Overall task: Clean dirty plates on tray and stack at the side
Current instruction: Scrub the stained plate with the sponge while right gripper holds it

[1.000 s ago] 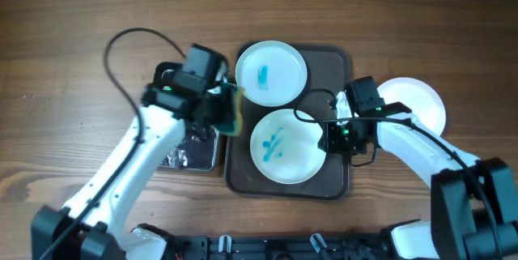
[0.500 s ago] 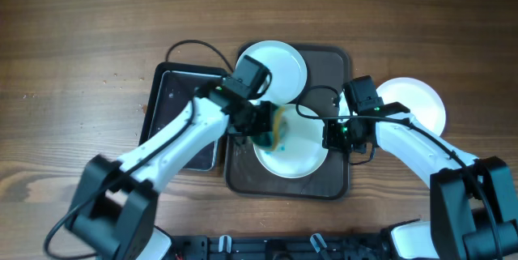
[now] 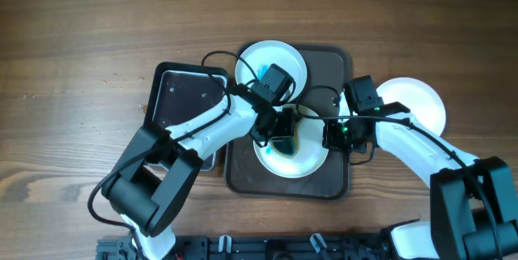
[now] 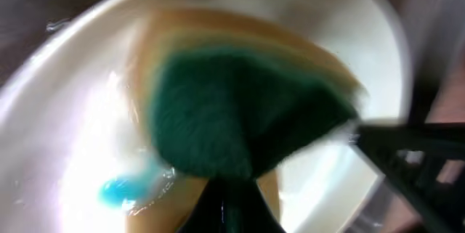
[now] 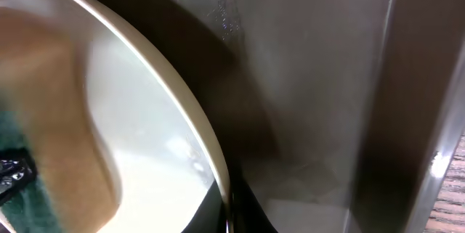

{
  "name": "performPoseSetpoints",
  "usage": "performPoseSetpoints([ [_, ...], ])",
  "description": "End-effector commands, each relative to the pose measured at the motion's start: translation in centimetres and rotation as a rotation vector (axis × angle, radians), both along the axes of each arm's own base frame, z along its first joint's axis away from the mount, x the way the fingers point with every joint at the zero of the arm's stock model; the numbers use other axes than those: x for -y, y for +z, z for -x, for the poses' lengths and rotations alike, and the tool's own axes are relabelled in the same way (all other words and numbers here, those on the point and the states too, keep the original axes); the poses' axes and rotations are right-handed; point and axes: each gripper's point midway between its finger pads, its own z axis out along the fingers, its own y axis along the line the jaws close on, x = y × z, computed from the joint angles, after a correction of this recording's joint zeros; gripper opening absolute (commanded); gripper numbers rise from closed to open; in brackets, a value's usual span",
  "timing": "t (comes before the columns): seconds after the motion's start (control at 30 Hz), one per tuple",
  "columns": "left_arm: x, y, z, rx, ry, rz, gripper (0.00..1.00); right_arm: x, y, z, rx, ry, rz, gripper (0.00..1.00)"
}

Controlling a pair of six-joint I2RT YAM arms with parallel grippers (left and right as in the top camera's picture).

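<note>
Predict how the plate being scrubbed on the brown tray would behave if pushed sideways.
The plate looks rigid and glossy, so it would probably slide rather than bend. Its wet sheen near the blue smear suggests slippery handling. The right gripper pinching its rim likely steadies it against the sponge.

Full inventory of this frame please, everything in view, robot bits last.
table: 1, brown wood, under everything
tray: 1, dark brown, centre
far plate: 1, white with blue smear, tray's far end
near plate: 1, white with blue smear, tray's near end
third plate: 1, white, clean where visible, on table right of tray
black tray: 1, black, left of tray
sponge: 1, green-yellow, pressed on near plate
left hand: shut on sponge
right hand: gripping near plate's right rim
</note>
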Motion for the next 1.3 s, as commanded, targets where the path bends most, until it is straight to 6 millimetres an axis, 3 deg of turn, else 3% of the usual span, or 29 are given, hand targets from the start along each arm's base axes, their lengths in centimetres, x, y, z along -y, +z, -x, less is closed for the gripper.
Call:
performPoseSetpoints([
  [0.0,-6.3,-2.3,-0.2,0.032,0.062,-0.331,0.04,1.5,-0.7,-0.4,0.009,-0.027,0.09,0.04],
  [0.1,-10.2,-1.4,-1.1,0.086,0.095,-0.526,0.04,1.5,-0.7,-0.4,0.01,-0.027,0.09,0.04],
  [0.17,-11.7,-0.9,-1.6,0.121,0.112,-0.61,0.04,1.5,-0.7,-0.4,0.009,-0.028,0.09,0.04],
  [0.33,-11.2,-1.0,-1.5,0.114,0.108,-0.589,0.04,1.5,-0.7,-0.4,0.009,-0.029,0.09,0.04],
  [0.47,-5.6,-1.3,-0.3,0.038,0.06,-0.333,0.04,1.5,-0.7,-0.4,0.009,-0.03,0.09,0.04],
  [0.63,2.2,0.1,1.4,0.009,-0.049,-0.022,0.04,1.5,-0.7,-0.4,0.008,-0.03,0.09,0.04],
  [0.73,5.1,0.4,2.7,0.013,-0.103,0.052,0.04,1.5,-0.7,-0.4,0.008,-0.029,0.09,0.04],
  [0.93,7.6,-0.6,4.8,-0.046,-0.13,0.106,0.04,1.5,-0.7,-0.4,0.008,-0.029,0.09,0.04],
  [1.1,6.4,-1.5,4.8,-0.049,-0.111,0.036,0.04,1.5,-0.7,-0.4,0.009,-0.03,0.09,0.04],
  [1.27,0.2,-3.2,3.1,0.026,-0.03,-0.258,0.04,1.5,-0.7,-0.4,0.009,-0.029,0.09,0.05],
])
